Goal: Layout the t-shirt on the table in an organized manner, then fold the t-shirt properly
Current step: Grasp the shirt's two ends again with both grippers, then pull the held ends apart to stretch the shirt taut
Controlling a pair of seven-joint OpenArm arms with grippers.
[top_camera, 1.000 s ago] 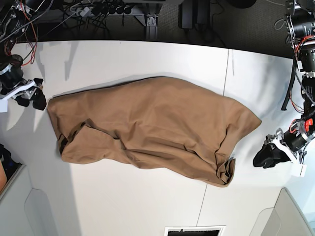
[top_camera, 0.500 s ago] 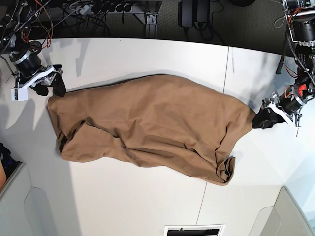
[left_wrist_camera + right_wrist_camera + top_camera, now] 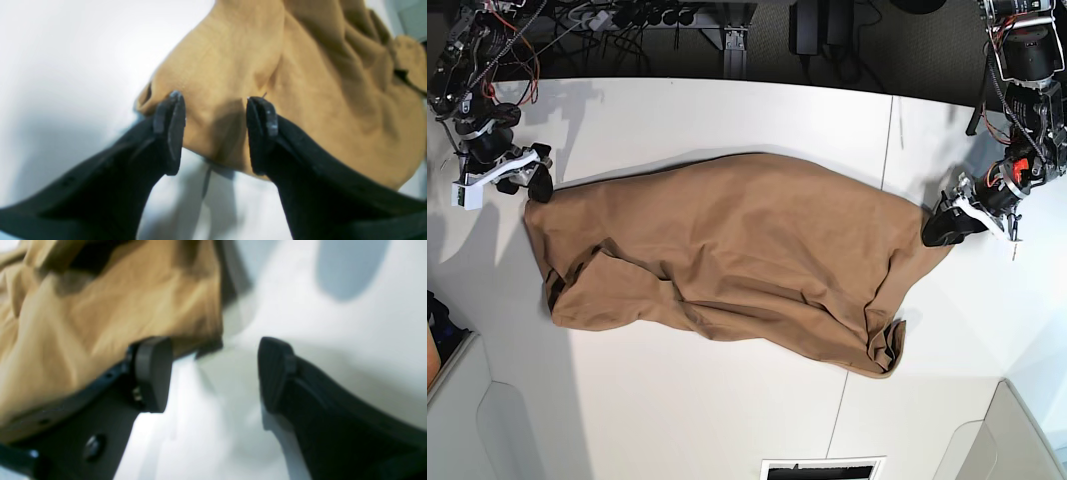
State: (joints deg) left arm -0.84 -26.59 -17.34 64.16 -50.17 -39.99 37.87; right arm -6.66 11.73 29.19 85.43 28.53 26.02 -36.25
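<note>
The tan t-shirt [image 3: 737,250] lies crumpled and stretched sideways across the white table [image 3: 727,110], with a bunched fold at its near right end. In the base view my left gripper [image 3: 942,225] sits at the shirt's right tip. The left wrist view shows that gripper [image 3: 215,103] open, its black fingers [image 3: 170,126] astride a corner of the t-shirt [image 3: 317,83]. My right gripper [image 3: 535,182] is at the shirt's far left corner. In the right wrist view that gripper [image 3: 213,373] is open, the t-shirt [image 3: 83,323] edge beside its left finger and bare table between the fingers.
A thin dark seam [image 3: 885,150] runs across the table right of centre. Cables and dark equipment [image 3: 657,20] lie beyond the far edge. A dark slot [image 3: 822,470] sits at the near edge, with grey panels [image 3: 467,420] at the near corners.
Both arms have closed in on the shirt: the left gripper moved from the table's right side to the shirt's right tip, the right gripper shifted slightly and settled at the far left corner.
</note>
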